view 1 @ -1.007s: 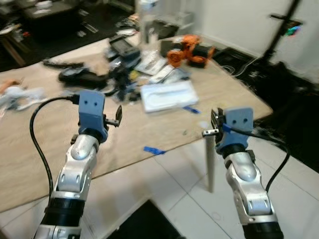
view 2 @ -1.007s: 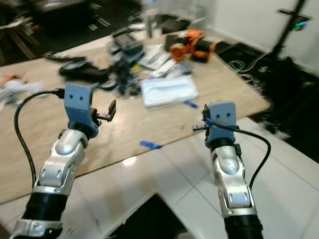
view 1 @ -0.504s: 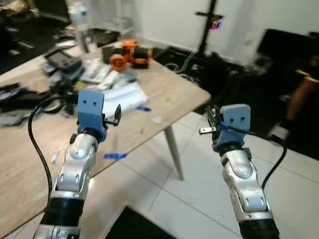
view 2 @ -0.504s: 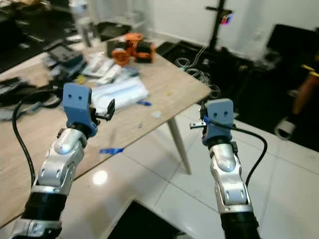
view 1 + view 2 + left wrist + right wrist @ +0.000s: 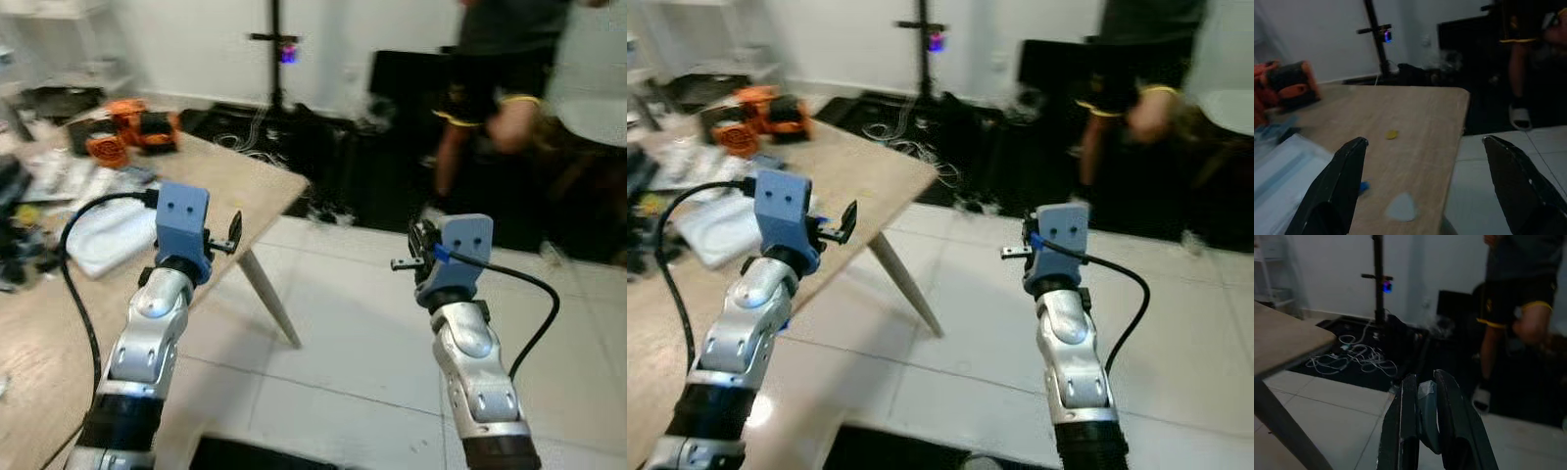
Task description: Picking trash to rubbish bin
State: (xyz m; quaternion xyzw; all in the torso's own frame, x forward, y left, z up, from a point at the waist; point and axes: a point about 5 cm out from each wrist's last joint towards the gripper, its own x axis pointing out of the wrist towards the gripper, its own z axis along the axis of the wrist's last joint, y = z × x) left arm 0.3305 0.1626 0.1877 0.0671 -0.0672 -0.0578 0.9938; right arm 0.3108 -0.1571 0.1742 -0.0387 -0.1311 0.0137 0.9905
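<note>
My right gripper [image 5: 1422, 378] is shut on a small pale scrap of trash [image 5: 1427, 399], pinched between its two black fingers. In the eye views it [image 5: 404, 259] is held out above the white tiled floor, to the right of the table. My left gripper [image 5: 1422, 142] stands open with nothing between its fingers, hovering over the corner of the wooden table [image 5: 230, 176]. On the tabletop under it lie a pale scrap [image 5: 1399, 208], a yellow bit [image 5: 1392, 133] and a blue bit [image 5: 1364, 186].
A person [image 5: 500, 69] in dark shorts moves at the back right. A black stand with a small light [image 5: 279, 49] and floor cables [image 5: 255, 122] are behind the table. An orange tool [image 5: 127, 122] and a white packet [image 5: 108, 220] lie on the table.
The camera has swung to the right: the table has slid to the left of the picture and the person has come into view. Both arms keep their pose.
</note>
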